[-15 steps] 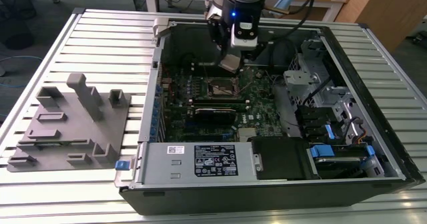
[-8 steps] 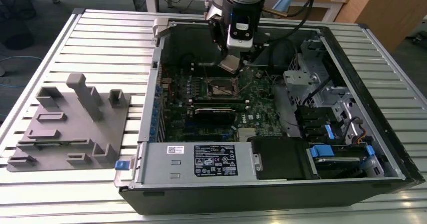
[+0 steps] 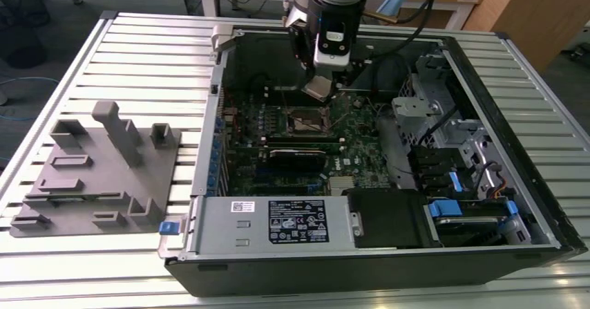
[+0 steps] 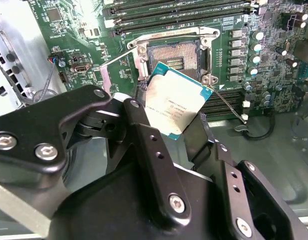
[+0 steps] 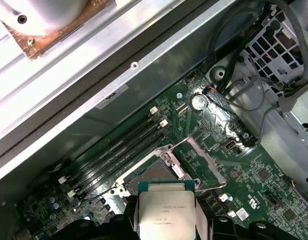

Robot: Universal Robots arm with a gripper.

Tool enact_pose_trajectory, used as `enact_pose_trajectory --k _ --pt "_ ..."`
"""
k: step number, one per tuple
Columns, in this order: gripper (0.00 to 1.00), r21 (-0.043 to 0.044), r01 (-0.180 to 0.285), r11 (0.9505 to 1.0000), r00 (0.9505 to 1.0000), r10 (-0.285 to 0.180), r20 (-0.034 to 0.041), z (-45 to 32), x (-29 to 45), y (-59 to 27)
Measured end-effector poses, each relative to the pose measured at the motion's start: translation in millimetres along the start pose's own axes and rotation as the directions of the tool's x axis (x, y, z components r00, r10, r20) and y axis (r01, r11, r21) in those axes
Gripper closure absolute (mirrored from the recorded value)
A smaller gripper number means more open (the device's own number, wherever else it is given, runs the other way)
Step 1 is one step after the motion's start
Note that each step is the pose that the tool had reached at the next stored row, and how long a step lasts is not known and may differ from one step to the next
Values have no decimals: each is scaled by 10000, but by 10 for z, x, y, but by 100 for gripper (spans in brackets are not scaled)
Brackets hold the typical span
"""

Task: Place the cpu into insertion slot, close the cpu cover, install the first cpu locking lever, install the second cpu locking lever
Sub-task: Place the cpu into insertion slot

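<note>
Inside computer case [image 3: 369,267], near insertion slot [image 4: 181,55] | end effector [image 4: 169,127] clamped on cpu [image 4: 176,102] | slot uncovered

The arm [image 3: 332,8] reaches down, jaws clamped on the cpu [image 4: 176,102].

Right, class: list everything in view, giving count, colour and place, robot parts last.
cpu: one, silver-grey, in the gripper, above the green board.
insertion slot: one, dark with silvery rim, empty, on the board.
cpu cover: one, silvery, swung open beside the slot.
table: one, silvery slats, under everything.
computer case: one, black, open, on the table.
power supply: one, grey, inside the case.
fixture tray: one, grey, exterior view's left.
gripper: one, black, shut on the cpu.
</note>
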State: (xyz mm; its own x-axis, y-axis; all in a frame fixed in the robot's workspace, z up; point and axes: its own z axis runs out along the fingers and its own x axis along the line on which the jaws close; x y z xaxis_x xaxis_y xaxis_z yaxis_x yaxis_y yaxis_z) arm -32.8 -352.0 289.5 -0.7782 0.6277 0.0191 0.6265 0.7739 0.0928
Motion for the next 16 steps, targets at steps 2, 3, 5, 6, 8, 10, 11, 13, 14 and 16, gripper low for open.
enact_pose_trajectory --k 2,3,5,6,8,10,11,13,14,16 --pt "46 -3 -92 10000 10000 92 9 5 0 0" --pt "46 -4 -166 9999 9999 166 15 6 0 -1" --pt "46 -4 -245 9997 9997 245 23 6 0 -1" --pt "46 -4 -246 9997 9997 246 23 6 0 -1" --pt "46 -7 -312 9995 9995 312 29 7 0 -1" --pt "46 -6 -311 9995 9995 312 29 8 0 -1" --pt "46 -5 -312 9995 9995 312 29 9 0 0" --pt "46 -8 -312 9995 9995 312 28 15 0 -1" --pt "46 -7 -312 9995 9995 312 29 19 0 -2" --pt "46 -7 -311 9995 9995 311 29 27 0 -2"
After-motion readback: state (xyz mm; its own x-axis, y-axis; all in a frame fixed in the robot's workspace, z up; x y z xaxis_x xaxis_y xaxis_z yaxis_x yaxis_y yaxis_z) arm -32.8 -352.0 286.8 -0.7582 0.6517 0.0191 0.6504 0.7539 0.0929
